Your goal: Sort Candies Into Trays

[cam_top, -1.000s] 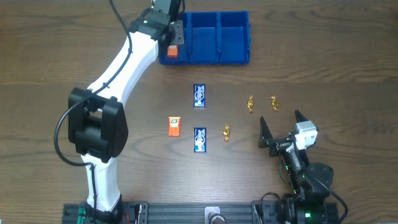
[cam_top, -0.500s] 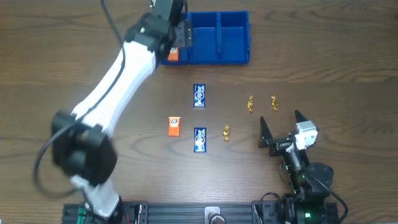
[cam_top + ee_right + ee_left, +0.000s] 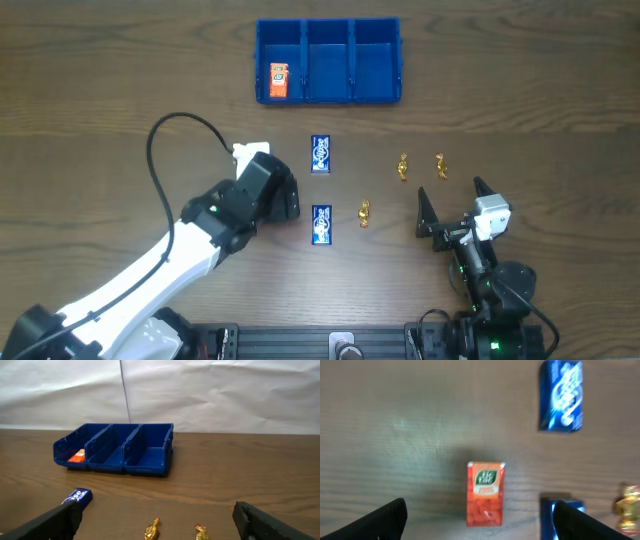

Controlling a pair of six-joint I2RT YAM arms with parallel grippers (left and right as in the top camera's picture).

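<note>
Top view: the blue tray [image 3: 330,97] holds one orange box [image 3: 278,80] in its leftmost compartment; blue packets [image 3: 321,154] and gold candies [image 3: 403,167] lie on the wooden counter [image 3: 520,120]. Left wrist view: left jaws released above a second orange box [image 3: 485,493]. Right wrist view: right jaws released, empty, white backdrop [image 3: 200,390] behind.

One blue plastic tray [image 3: 330,98] with three compartments. Two orange rectangular plastic candy boxes [image 3: 278,80] [image 3: 485,493] (one lies in the tray's end compartment, the other on the wooden tabletop [image 3: 520,120]). Two flat blue foil packets [image 3: 321,154] [image 3: 321,224]. Three small gold-wrapped twisted candies [image 3: 403,166] [image 3: 440,165] [image 3: 365,212].
</note>
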